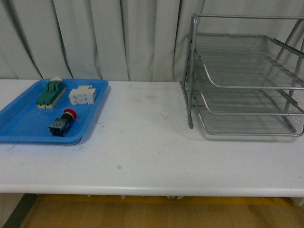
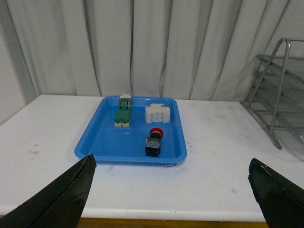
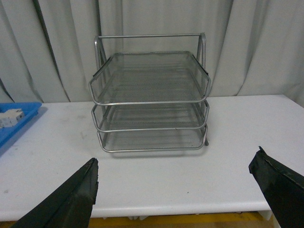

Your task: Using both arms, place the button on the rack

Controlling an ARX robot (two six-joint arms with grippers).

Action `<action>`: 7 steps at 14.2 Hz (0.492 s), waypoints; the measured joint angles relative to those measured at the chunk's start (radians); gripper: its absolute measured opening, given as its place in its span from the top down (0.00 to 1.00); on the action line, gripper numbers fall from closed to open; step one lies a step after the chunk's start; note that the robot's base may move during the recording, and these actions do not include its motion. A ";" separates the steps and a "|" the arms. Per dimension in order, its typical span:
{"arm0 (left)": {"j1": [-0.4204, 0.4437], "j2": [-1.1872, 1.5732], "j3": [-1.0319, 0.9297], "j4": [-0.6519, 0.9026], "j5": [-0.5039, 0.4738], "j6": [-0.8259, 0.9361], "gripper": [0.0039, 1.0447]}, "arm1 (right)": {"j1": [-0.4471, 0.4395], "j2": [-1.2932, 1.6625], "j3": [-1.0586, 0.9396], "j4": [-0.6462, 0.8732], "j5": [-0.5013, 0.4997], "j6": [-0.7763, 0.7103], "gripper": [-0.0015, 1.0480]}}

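Left end effector [image 2: 172,161]: spread wide open; its two dark fingers [image 2: 61,202] stand far apart, gripping and touching nothing.
Right end effector [image 3: 176,159]: also wide open and gripping nothing, with both dark fingers well apart and clear of the desk.
Desk [image 1: 152,142]: white and lightly scuffed; its near edge is the part closest to both end effectors.
Blue tray [image 2: 107,142]: flat on the desk, straight ahead of the left end effector, in line with the gap between its fingers and well apart from them.
Button [image 2: 154,141]: lies on its side in the blue tray, in the part nearest the left end effector. The red cap is turned away from that end effector, toward the curtain, and the dark body with bluish-green bits faces it. It is not touching the other two pieces.
Green terminal block [image 2: 123,110]: in the tray's far half, beyond the button from the left end effector and on the side away from the rack.
White component [image 2: 157,113]: beside the terminal block, just beyond the button, on the rack side.
Rack [image 3: 149,102]: three silver mesh tiers in a tubular frame, upright on the desk straight ahead of the right end effector, with its open fronts facing it. It is well apart from the tray and the button.
Curtain [image 1: 95,38]: pale and pleated, hanging behind the desk.
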 joint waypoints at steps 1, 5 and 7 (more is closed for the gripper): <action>0.000 0.000 0.000 0.000 0.000 0.000 0.06 | 0.000 0.000 0.000 0.000 0.000 0.000 0.06; 0.000 0.000 0.000 0.000 0.000 0.000 0.06 | 0.000 0.000 0.000 0.000 0.000 0.000 0.06; 0.000 0.000 0.000 0.000 0.000 0.000 0.06 | 0.000 0.000 0.000 0.000 0.000 0.000 0.06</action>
